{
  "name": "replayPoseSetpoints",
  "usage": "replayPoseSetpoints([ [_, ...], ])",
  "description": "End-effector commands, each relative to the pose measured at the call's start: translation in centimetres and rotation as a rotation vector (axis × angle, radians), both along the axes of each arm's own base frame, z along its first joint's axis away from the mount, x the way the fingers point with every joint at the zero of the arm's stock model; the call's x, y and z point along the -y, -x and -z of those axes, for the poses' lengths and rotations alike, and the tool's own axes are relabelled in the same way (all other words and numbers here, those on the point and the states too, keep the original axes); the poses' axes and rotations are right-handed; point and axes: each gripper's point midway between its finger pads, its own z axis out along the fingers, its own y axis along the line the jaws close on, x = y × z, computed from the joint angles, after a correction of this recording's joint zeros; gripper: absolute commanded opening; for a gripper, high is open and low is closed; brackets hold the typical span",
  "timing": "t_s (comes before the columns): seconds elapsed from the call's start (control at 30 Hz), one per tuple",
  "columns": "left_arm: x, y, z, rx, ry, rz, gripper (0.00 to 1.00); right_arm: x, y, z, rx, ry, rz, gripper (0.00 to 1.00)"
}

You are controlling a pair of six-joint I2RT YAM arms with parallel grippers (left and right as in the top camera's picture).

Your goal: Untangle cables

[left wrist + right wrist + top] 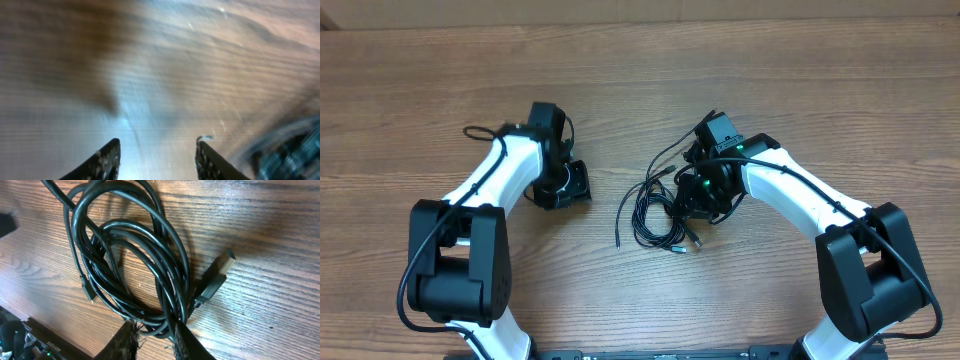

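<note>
The right gripper [154, 337] has its fingers [182, 345] drawn close, pinching the lowest strands of the cables [177, 265]. The coil spreads from the fingers toward 12 o'clock, with a silver-tipped plug [222, 267] lying at 2 o'clock. The left gripper [157, 150] stands with its fingers [107, 160] apart over blurred bare wood, holding nothing. Seen from overhead, the cables sit mid-table [640, 80], at 3 o'clock of the left gripper and well apart from it.
</note>
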Motion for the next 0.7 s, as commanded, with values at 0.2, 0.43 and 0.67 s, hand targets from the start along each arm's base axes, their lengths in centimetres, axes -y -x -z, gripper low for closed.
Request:
replayPoseSetpoints([
  [0.2, 5.3, 3.1, -1.4, -0.066, 0.102, 0.236, 0.57, -0.3, -0.3, -0.6, 0.012, -0.006, -0.006, 0.23],
  [0.43, 5.0, 3.6, 0.4, -0.027, -0.156, 0.236, 0.57, -0.3, -0.3, -0.6, 0.012, -0.006, -0.005, 0.34],
  [0.67, 4.9, 2.5, 1.5, 0.052, -0.238, 0.213, 0.39, -0.3, -0.2, -0.6, 0.011, -0.005, -0.006, 0.38],
])
